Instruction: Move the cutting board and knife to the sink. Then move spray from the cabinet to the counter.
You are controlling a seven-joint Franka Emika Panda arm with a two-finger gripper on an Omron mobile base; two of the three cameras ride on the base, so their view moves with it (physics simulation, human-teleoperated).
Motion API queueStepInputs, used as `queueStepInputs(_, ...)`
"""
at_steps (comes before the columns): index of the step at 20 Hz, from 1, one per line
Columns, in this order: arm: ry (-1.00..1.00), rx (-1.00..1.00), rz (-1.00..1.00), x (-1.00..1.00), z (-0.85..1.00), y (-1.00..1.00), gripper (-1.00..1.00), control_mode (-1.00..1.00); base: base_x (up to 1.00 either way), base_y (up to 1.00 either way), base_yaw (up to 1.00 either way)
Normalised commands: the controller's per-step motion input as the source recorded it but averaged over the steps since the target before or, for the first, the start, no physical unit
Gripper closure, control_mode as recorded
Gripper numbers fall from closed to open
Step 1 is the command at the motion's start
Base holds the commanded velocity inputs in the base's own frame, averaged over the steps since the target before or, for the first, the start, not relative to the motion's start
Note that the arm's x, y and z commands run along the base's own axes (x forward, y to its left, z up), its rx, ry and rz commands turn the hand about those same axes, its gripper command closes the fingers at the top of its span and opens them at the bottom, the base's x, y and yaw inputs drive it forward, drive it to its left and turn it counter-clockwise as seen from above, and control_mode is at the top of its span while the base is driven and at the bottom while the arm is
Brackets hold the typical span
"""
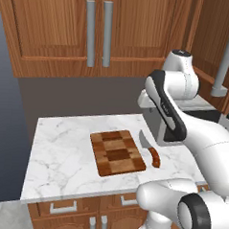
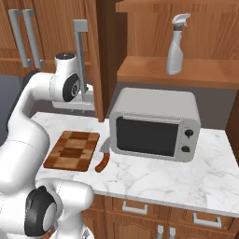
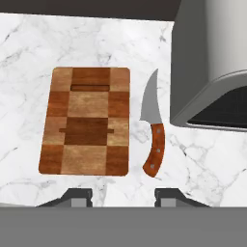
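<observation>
The checkered wooden cutting board (image 1: 117,152) (image 2: 72,150) (image 3: 87,120) lies flat on the white marble counter (image 1: 61,156) (image 2: 177,177). The knife (image 1: 151,151) (image 2: 103,158) (image 3: 153,130) rests just to the board's right, apart from it, its reddish handle toward the counter's front. In the hand view my gripper (image 3: 123,196) hangs well above both, looking straight down, open with nothing between its fingertips. The grey spray (image 2: 175,44) stands upright on a shelf of the open cabinet (image 2: 186,72). The sink is out of view.
A grey microwave (image 2: 156,123) (image 3: 212,62) stands on the counter right of the knife, under the spray's shelf. The open cabinet door (image 2: 97,60) juts out beside my arm. Closed wall cabinets (image 1: 59,26) hang above the board. Bare marble lies left of the board.
</observation>
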Motion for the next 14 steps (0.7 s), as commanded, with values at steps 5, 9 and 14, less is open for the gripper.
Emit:
queueStepInputs(5, 0.02, 0.0, 0.0, -0.13, -0.16, 0.0, -1.0, -1.0, 0.0, 0.0, 0.0)
queueStepInputs(9, 0.0, 0.0, 0.0, -0.17, -0.25, 0.02, -1.0, -1.0, 0.0, 0.0, 0.0)
queueStepInputs(14, 0.0, 0.0, 0.0, -0.08, -0.24, 0.03, -1.0, -1.0, 0.0, 0.0, 0.0)
